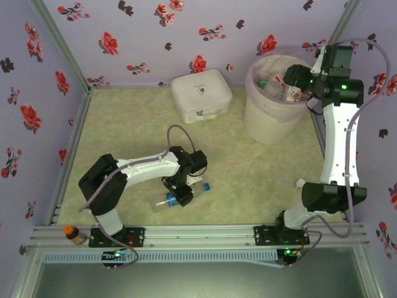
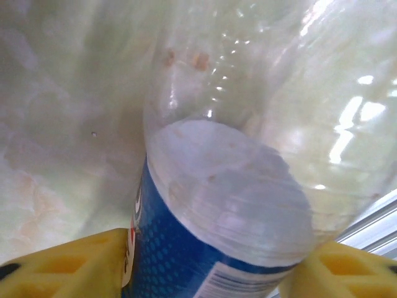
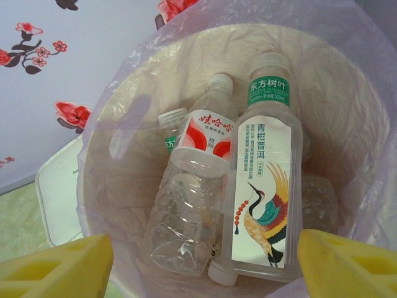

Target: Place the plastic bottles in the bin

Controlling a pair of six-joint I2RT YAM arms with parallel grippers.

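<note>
Lilac walls (image 1: 142, 37) printed with red and dark flowers enclose a pale green marbled tabletop (image 1: 248, 180), edged by seemingly aluminium rails (image 1: 205, 234), brightly lit.

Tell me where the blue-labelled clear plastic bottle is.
In the top view the blue-labelled clear plastic bottle lies on the pale green table's near left side, between the fingers of the left hand.

Blue-labelled bottle (image 2: 186, 254), close and blurred, cut off at bottom edge

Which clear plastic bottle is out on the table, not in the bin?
The blue-labelled clear bottle lying on its side between the left gripper's fingers; the red-labelled bottle and crane-pictured bottle lie inside the bag-lined white bucket.
</note>
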